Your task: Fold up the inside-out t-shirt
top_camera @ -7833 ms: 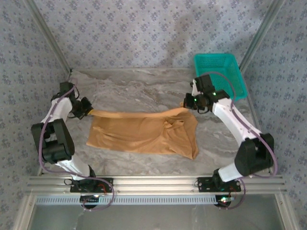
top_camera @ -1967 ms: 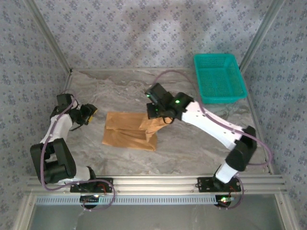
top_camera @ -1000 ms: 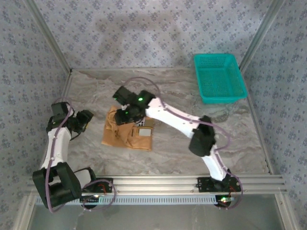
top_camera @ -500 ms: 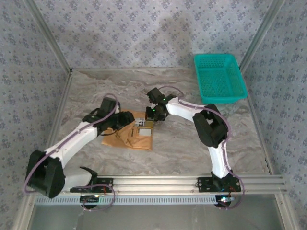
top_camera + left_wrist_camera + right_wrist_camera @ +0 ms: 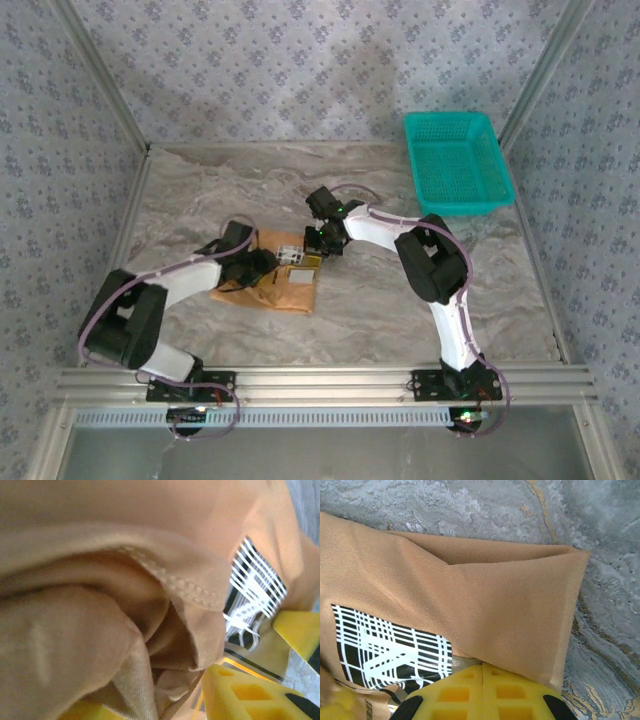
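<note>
**A:** Top external view, starting at the left: where is the cloth against the tool?

**B:** The inside-out t-shirt, thin tan orange-brown cloth, lies folded into a small packet left of the middle of the grey marbled table. The left gripper reaches down onto the packet's upper left part and touches it.

**A:** And its jaws?

**B:** In the left wrist view a stitched fold of the cloth bunches between the yellow fingers, which stand partly apart. Whether they pinch it or only straddle it I cannot tell, because the camera is too close.

**A:** Further right?

**B:** A black label with white crossed lines sits on the shirt's top layer. The right gripper is at the packet's far right corner. In its wrist view the two yellow pads meet flush, clenched, with nothing seen between them, just beside the label.

**A:** Anything in the way?

**B:** Both grippers crowd the same small packet, near each other. The teal plastic mesh basket stands well apart in the far right corner.
</note>
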You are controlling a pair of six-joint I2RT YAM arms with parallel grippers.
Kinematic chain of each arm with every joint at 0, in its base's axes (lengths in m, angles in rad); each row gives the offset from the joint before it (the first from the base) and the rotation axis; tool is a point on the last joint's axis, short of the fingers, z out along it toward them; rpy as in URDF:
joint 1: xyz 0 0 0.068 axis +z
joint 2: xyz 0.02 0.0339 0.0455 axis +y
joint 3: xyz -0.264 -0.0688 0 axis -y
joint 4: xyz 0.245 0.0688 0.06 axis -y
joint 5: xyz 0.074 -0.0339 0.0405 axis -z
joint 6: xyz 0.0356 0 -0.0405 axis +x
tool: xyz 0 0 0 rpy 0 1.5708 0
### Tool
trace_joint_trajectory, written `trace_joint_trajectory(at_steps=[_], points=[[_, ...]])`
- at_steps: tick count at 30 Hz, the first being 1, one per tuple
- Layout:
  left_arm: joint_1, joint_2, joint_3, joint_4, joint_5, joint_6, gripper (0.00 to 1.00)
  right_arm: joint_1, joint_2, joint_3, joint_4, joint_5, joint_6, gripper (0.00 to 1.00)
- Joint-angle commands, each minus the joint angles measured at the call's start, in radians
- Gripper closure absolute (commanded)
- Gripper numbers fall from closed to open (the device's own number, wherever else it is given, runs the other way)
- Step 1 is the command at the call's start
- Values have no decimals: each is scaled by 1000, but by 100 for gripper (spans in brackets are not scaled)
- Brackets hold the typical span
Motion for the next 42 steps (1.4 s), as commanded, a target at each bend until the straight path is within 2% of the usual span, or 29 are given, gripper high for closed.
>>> trace_joint_trajectory(at_steps=[1,7,10,12,15,21,24,28,34,38,42], points=[[108,-196,-99,-165,-46,24,58,-13,44,0,-107,81,-2,100],[287,-653,-198,-458,-114,55,54,-13,56,6,-105,74,-11,100],[311,-775,-203,-514,-121,45,57,-7,55,33,-117,58,-17,100],[307,-781,-189,-509,-99,31,61,-2,39,55,-119,51,-24,100],[241,-710,-125,-484,-99,14,62,9,-8,85,-155,48,-36,100],[-50,-478,153,-487,-327,28,62,18,-51,134,-176,28,-53,100],[-120,-313,257,-424,-317,37,62,13,-32,154,-175,20,-49,100],[-133,-79,330,-332,-249,37,62,-24,9,138,-129,-12,-3,100],[-108,141,314,-215,-193,19,64,-38,56,126,-97,13,4,100],[-83,192,274,-236,-166,31,65,-56,77,79,-114,55,-2,100],[-37,107,172,-260,-163,39,65,-71,44,-29,-69,83,4,100]])
